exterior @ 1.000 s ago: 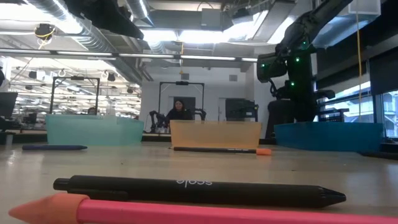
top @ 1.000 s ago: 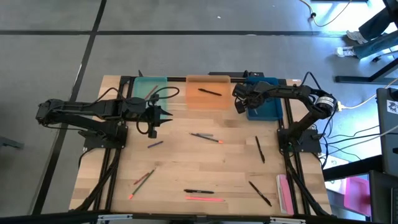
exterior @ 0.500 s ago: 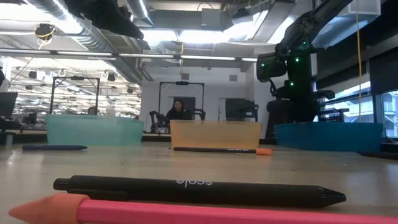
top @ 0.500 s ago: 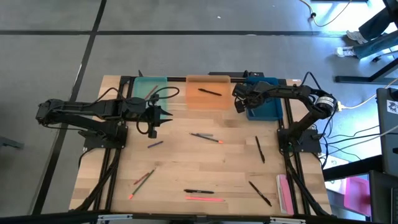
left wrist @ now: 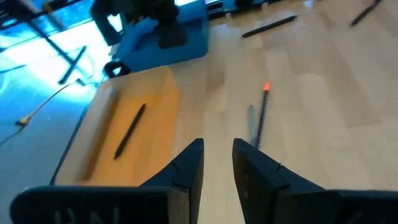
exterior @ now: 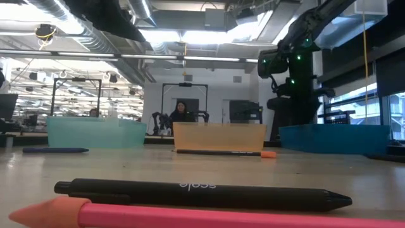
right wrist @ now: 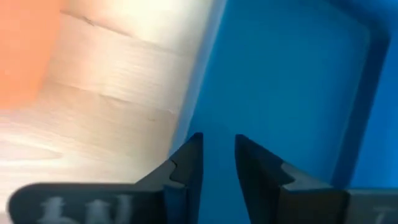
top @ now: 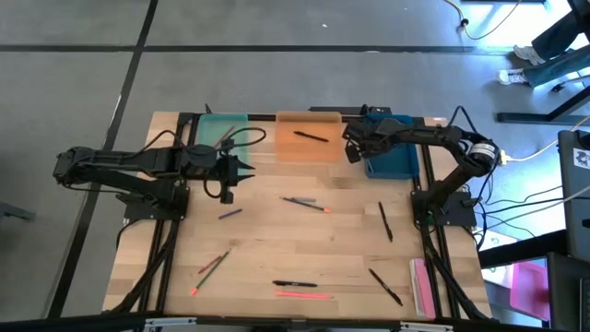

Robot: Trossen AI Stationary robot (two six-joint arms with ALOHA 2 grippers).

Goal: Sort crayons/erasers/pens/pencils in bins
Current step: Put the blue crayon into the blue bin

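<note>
blue bin: right gripper sits at its inner edge, shifted slightly toward the orange bin vs a second ago; fingers a narrow gap apart, nothing held
meaning: looks like pulling away empty, next pick pending
orange bin: one black pen inside
left gripper: beside teal bin, fingers nearly closed, empty, unmoved
loose on table: pens, pencils scattered, some close together
obstructions: none seen; stray pencil mid-table
</note>
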